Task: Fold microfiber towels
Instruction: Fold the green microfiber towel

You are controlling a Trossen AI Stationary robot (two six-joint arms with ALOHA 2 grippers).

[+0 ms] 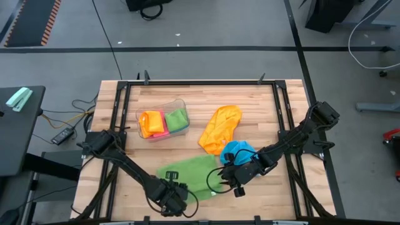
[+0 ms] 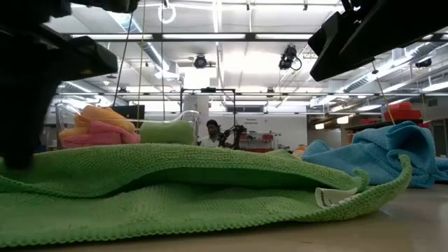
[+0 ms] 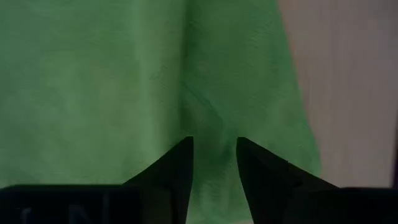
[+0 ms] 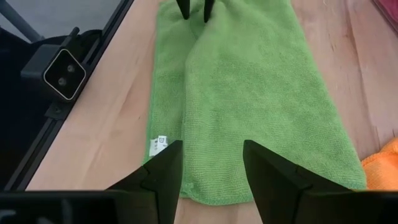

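Folding is partway: the green towel [image 1: 187,172] lies doubled at the table's near middle, left gripper [image 3: 214,163] and right gripper [image 4: 211,163] over its ends, jaws parted, gripping nothing; orange towel [image 1: 220,128] and blue towel [image 1: 237,150] remain unfolded.

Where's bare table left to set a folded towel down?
Free: strip right of the orange towel, and the back edge behind the tub. Crowded: front, where both grippers, left and right, work the green towel, blue towel alongside.
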